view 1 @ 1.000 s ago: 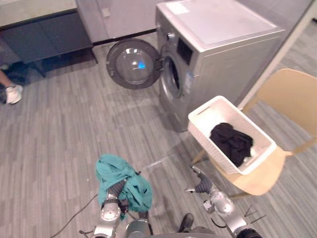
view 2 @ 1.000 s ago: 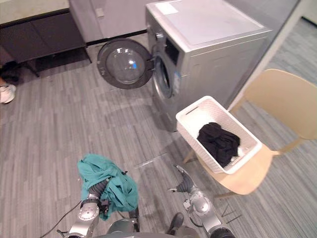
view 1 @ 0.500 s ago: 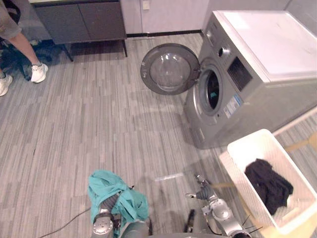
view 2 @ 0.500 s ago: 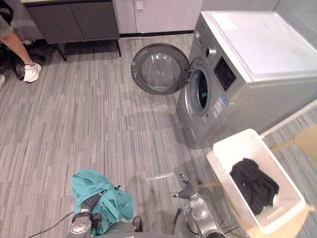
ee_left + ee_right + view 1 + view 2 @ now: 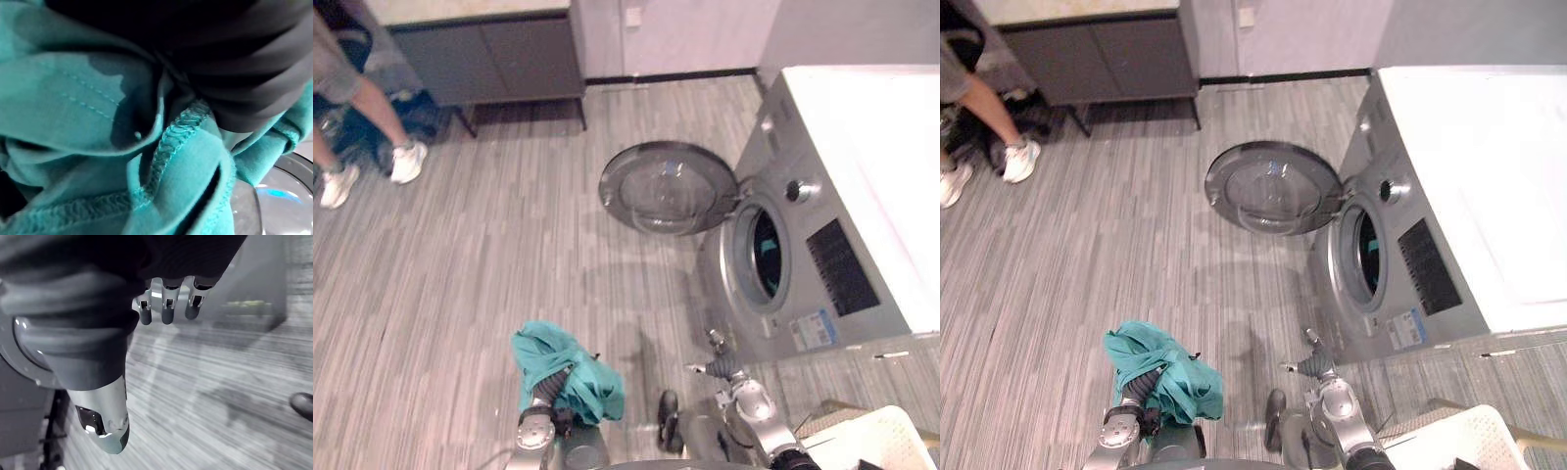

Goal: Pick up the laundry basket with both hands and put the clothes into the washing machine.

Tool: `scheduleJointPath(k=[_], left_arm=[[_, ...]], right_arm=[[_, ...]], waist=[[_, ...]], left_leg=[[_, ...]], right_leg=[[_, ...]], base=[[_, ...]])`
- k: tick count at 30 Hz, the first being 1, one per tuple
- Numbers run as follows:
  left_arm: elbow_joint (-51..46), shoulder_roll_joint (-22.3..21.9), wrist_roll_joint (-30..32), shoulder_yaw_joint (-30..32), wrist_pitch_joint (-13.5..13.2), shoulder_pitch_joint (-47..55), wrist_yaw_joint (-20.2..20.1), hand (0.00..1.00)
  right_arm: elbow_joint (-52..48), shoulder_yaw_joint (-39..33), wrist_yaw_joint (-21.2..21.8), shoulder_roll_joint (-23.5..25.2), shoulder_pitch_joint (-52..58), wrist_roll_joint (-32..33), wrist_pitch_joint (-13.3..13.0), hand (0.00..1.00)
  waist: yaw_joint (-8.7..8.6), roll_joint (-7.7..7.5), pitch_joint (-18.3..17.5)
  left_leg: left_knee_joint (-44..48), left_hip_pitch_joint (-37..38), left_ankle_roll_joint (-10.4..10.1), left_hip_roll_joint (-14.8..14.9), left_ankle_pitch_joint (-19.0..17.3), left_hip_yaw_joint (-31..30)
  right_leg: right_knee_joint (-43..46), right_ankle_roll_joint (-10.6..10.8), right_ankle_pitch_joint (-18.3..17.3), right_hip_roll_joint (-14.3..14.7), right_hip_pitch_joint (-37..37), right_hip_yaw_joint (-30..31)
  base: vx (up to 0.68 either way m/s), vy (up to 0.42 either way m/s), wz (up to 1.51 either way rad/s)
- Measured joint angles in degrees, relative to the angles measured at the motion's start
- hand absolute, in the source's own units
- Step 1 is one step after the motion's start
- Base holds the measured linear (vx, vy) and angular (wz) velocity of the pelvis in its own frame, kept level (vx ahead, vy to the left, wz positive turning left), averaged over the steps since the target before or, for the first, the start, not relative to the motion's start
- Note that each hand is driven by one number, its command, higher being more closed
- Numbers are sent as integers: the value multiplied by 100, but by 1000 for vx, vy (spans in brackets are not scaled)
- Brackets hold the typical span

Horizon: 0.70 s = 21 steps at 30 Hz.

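A teal garment (image 5: 564,369) is bunched over my left hand (image 5: 548,385), low in the eye views; in the left wrist view the teal cloth (image 5: 98,122) lies against the hand's dark cover. My right hand (image 5: 721,366) hangs open and holds nothing, near the front foot of the silver washing machine (image 5: 842,245). Its fingers (image 5: 163,308) are straight above the floor. The machine's round door (image 5: 670,187) stands swung open and the drum opening (image 5: 764,255) is dark. A corner of the white laundry basket (image 5: 1442,443) shows at the bottom right.
A dark low cabinet (image 5: 489,57) runs along the far wall. A person's legs and white shoes (image 5: 372,137) stand at the upper left. Grey plank floor (image 5: 480,264) lies bare between me and the cabinet.
The camera has swung: the washing machine now sits at the right edge, and the basket and chair have slid off to the bottom right. Both hands have moved.
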Motion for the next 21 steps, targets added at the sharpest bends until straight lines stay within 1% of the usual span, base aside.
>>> scheduleJointPath(k=[1, 2, 3, 4, 5, 6, 7, 8, 9, 10, 11, 12, 13, 14, 15, 16, 17, 19, 20, 21], left_arm=[[-15, -9, 1, 4, 0, -2, 1, 100], [-20, -42, 2, 3, 1, -14, -3, 100], [-22, -62, 2, 4, 1, -23, -1, 100], [-43, -101, 3, -2, 1, -24, -1, 100], [-80, -157, 3, -16, 0, 6, 3, 100], [-89, -188, 3, -19, 0, 22, 4, 100], [-86, -267, 3, -32, 1, 50, 5, 100], [-54, -295, 4, -72, 10, 55, 4, 100], [-53, -222, 4, -105, 24, 17, 5, 100], [-55, -107, 5, -190, 30, -37, 4, 100], [-64, -65, 6, -239, 30, -71, 4, 100], [-101, -15, 5, -241, 31, -69, 5, 100], [-117, 2, 5, -233, 31, -58, 6, 100], [-195, 62, 4, -234, 40, -44, 9, 100], [-248, 95, 3, -234, 40, -21, 13, 100], [-353, 157, -11, -235, 56, -18, 12, 100], [-395, 180, -30, -235, 58, -25, 7, 100], [-465, 217, -47, -231, 76, -121, 6, 100], [-465, 274, -46, -220, 88, -168, 0, 100], [-463, 266, -44, -223, 92, -166, -3, 100]], right_arm=[[6, -58, -13, 7, -11, 0, 5, 0], [8, -150, -23, 27, -24, -2, 6, 0], [13, -162, -26, 29, -26, -3, 6, 0], [16, -216, -31, 57, -22, -10, 4, 0], [27, -231, -55, 53, 30, -32, -1, 0], [40, -229, -67, 39, 38, -55, -2, 0], [48, -234, -101, -40, 110, -69, -3, 0], [116, -250, -107, -53, 122, -96, 7, 0], [119, -258, -110, 55, 213, -118, 14, 0], [53, -254, -108, 146, 364, -180, 1, 0], [61, -241, -103, 156, 428, -218, 6, 0], [64, -216, -95, 174, 478, -221, 7, 0], [70, -213, -93, 184, 461, -221, 8, 0], [104, -143, -92, 193, 374, -221, 7, 0], [141, -83, -87, 196, 309, -228, 8, 0], [219, 10, -82, 219, 201, -241, 8, 0], [227, 56, -79, 222, 168, -268, 7, 0], [281, 115, -82, 225, 13, -286, 7, 0], [306, 109, -92, 217, -31, -332, 13, 0], [306, 89, -98, 218, -11, -343, 12, 0]], waist=[[45, -8, 5], [145, -29, 21], [149, -44, 30], [150, -85, 53], [141, -45, 34], [140, 18, -4], [152, 195, -105], [157, 207, -104], [138, 40, -112], [122, -152, -218], [143, -198, -244], [145, -229, -262], [145, -228, -262], [136, -227, -262], [138, -227, -261], [136, -227, -261], [139, -226, -262], [138, -236, -267], [127, -237, -266], [106, -234, -265]], left_leg=[[-567, -220, 1, -102, -124, -9], [-1526, -372, -5, -314, -120, -254], [-1927, -415, -30, -434, -101, -461], [-2913, -431, -214, -699, 56, -1006], [-3995, -346, -394, -817, 429, -1609], [-4338, -337, -455, -768, 619, -1857], [-4596, -339, -574, -600, 817, -2221], [-4314, -355, -603, -582, 1315, -2212], [-3942, -362, -370, -725, 1222, -2001], [-3804, -303, -217, -815, 999, -1631], [-3726, -229, -172, -829, 887, -1417], [-3644, -4, 39, -814, 717, -876], [-3647, 88, 96, -795, 656, -669], [-3700, 303, 185, -763, 522, -230], [-3738, 434, 240, -738, 453, 38], [-3774, 636, 274, -675, 340, 504], [-3773, 688, 293, -630, 292, 691], [-3774, 791, 308, -562, 220, 1117], [-3764, 891, 309, -562, 220, 1327], [-3757, 984, 309, -561, 220, 1421]], right_leg=[[-133, 3, 1, -10, 183, 225], [-227, 5, 0, -59, 358, 514], [-252, 13, -4, -98, 426, 607], [-283, 131, -73, -196, 576, 791], [-286, 338, -197, -233, 692, 1035], [-285, 461, -278, -205, 710, 1158], [-261, 672, -538, -128, 741, 1410], [-159, 783, -696, -143, 767, 1603], [91, 915, -830, -316, 719, 1814], [487, 1001, -885, -524, 481, 1939], [768, 1020, -872, -588, 335, 1996], [1342, 1134, -805, -752, 2, 1917], [1517, 1209, -759, -824, -122, 1834], [1764, 1340, -623, -1058, -362, 1275], [1847, 1270, -551, -1253, -471, 687], [1818, 1089, -450, -1645, -508, -824], [1762, 1048, -426, -1790, -493, -1525], [1660, 953, -381, -2017, -441, -2723], [1570, 953, -380, -2050, -423, -2898], [1461, 956, -382, -2008, -392, -2756]], base=[[513, 112, -111], [418, 109, -114], [398, 174, -119], [387, 253, -120], [466, 337, -129], [462, 430, -148], [302, 367, -131], [361, 458, -148], [344, 408, -125], [330, 373, -116], [333, 372, -147], [249, 297, -137], [252, 324, -179], [137, 192, -150], [168, 236, -206], [126, 171, -173], [139, 170, -163], [88, 88, -129], [82, 42, -117], [87, 10, -100]])
